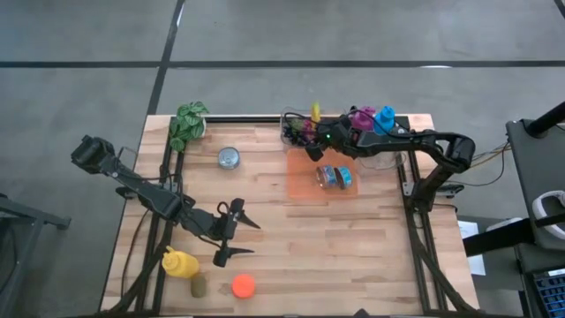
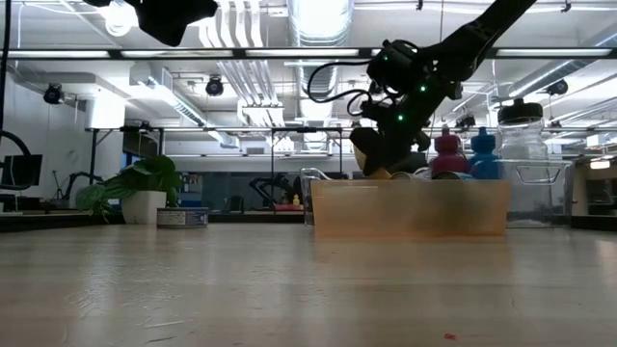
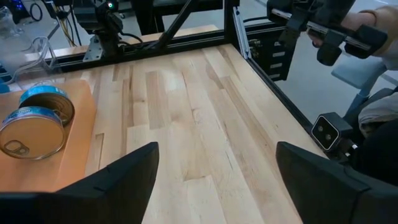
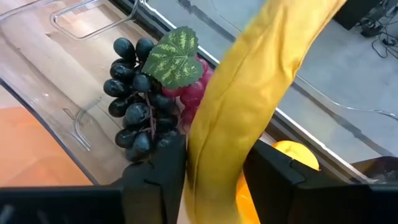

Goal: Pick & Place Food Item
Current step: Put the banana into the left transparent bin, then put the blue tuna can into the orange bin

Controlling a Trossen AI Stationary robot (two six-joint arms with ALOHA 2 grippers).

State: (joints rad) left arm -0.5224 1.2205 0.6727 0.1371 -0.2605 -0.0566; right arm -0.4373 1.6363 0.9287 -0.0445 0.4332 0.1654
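Note:
A yellow banana [image 4: 249,87] stands between the fingers of my right gripper [image 4: 214,180], over a clear bin [image 1: 296,132] at the table's far edge. Dark and red grapes [image 4: 140,102] with a green leaf lie on the bin's floor beside it. An orange fruit [image 4: 292,155] shows behind the banana. In the high view my right gripper [image 1: 312,146] is at the bin's near side, and the banana [image 1: 315,110] pokes out beyond it. My left gripper [image 1: 231,233] hangs open over bare table at the near left, holding nothing. My right gripper has the banana's lower part [image 4: 208,162] pinched between its two fingers, one on each side. The fingers come slanting down from the table's near right side and lie across the banana. The banana rises tilted past the fingers; the gripper hides its lower end.
An orange tray [image 1: 300,181] with two blue-labelled cans [image 1: 335,177] lies just near of the bin. A second clear bin [image 1: 388,155] with purple and blue bottles stands at the far right. A plant [image 1: 188,124], a silver can [image 1: 229,157], a yellow bottle [image 1: 179,262] and an orange ball [image 1: 243,284] stand on the left half.

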